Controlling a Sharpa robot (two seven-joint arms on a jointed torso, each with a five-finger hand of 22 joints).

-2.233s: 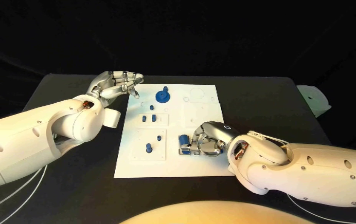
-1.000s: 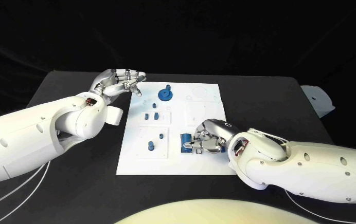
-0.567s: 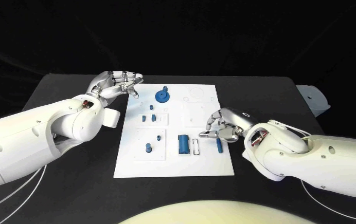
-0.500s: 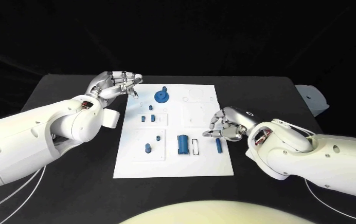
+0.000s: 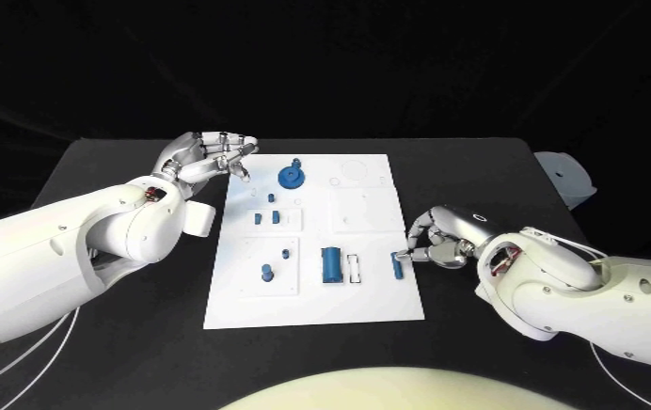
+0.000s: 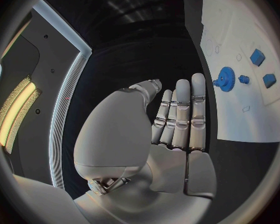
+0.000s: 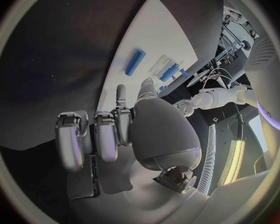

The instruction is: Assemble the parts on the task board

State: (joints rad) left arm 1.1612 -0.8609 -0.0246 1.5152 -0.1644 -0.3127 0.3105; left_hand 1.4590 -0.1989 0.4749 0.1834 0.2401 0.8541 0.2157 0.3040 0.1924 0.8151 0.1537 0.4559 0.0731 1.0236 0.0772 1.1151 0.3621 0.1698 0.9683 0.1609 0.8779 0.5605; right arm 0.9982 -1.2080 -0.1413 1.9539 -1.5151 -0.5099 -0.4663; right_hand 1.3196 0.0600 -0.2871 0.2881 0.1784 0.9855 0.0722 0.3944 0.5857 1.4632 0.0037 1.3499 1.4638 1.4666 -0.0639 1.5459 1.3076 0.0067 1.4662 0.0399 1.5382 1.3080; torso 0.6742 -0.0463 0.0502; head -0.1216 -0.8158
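The flat white board [image 5: 366, 297] lies mid-desk [image 5: 109, 335] on matte black. The right hand [image 5: 441, 241], glossy silver, sits at the board's right edge with fingers curled in, holding nothing; a slim blue bar [image 5: 398, 266] lies just beside its fingertips. The left hand [image 5: 211, 156] hovers off the board's far left corner, fingers loosely apart, empty. A toothed blue gear [image 5: 292, 177] stands near it; a blue cylinder [image 5: 330, 265] lies beside a narrow slot.

Two bulky white arms with thin white cables end in a silver left hand [image 5: 206, 155] and right hand [image 5: 441, 234].
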